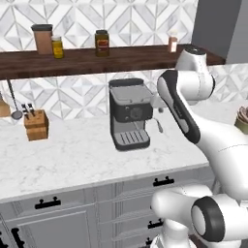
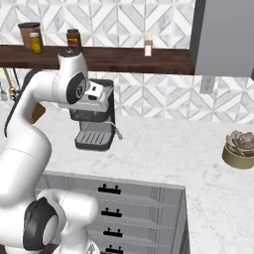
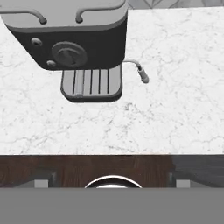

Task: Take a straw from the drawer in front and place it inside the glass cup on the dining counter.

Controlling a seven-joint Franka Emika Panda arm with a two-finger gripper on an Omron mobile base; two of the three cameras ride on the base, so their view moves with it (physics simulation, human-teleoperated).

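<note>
Left base view: drawer (image 1: 163, 182) shut, long axis horizontal.

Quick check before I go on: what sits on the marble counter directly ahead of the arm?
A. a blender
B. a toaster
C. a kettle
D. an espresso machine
D: the espresso machine stands on the marble counter, with its drip tray and steam wand in the hand view.
</note>
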